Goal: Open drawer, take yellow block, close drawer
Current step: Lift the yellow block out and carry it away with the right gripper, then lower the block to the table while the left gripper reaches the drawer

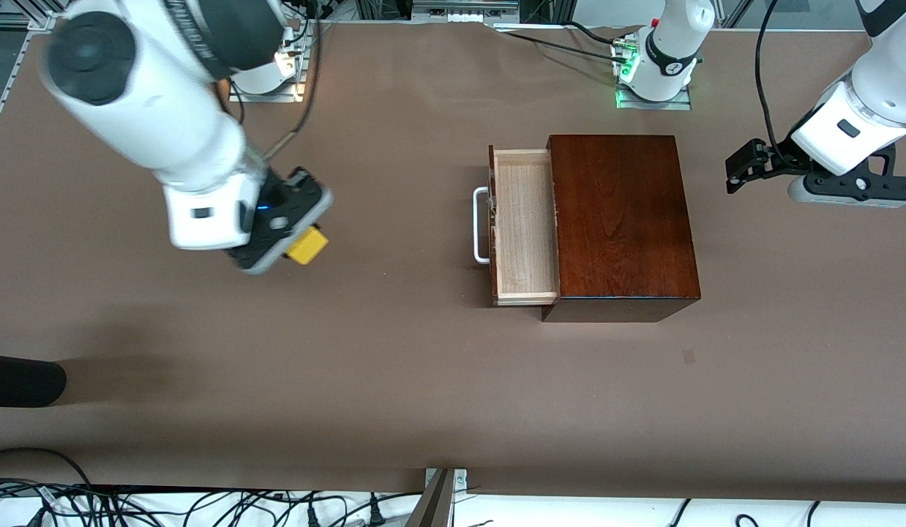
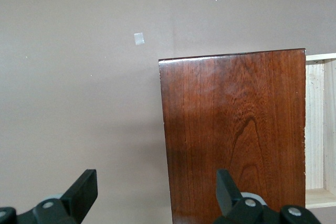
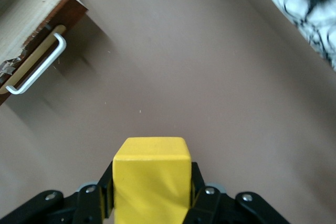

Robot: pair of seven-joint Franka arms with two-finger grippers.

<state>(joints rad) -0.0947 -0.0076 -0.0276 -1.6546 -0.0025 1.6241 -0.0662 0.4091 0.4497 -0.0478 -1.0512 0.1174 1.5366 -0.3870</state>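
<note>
Right now my right gripper (image 3: pixel 152 203) pinches the yellow block (image 1: pixel 307 245) between its fingers, up over bare table (image 1: pixel 394 380) toward the right arm's end. I see the drawer (image 1: pixel 525 227) pulled out of the wooden box (image 1: pixel 621 219). My left gripper (image 2: pixel 157 192) waits with fingers spread wide, over the box's edge.

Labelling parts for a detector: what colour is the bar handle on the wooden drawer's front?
White; the drawer's bar handle shows best in the right wrist view.

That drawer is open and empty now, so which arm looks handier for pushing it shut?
Probably the right. Its gripper holds the yellow block over bare table on the drawer's handle side. The left gripper waits open at the box's closed end.
</note>
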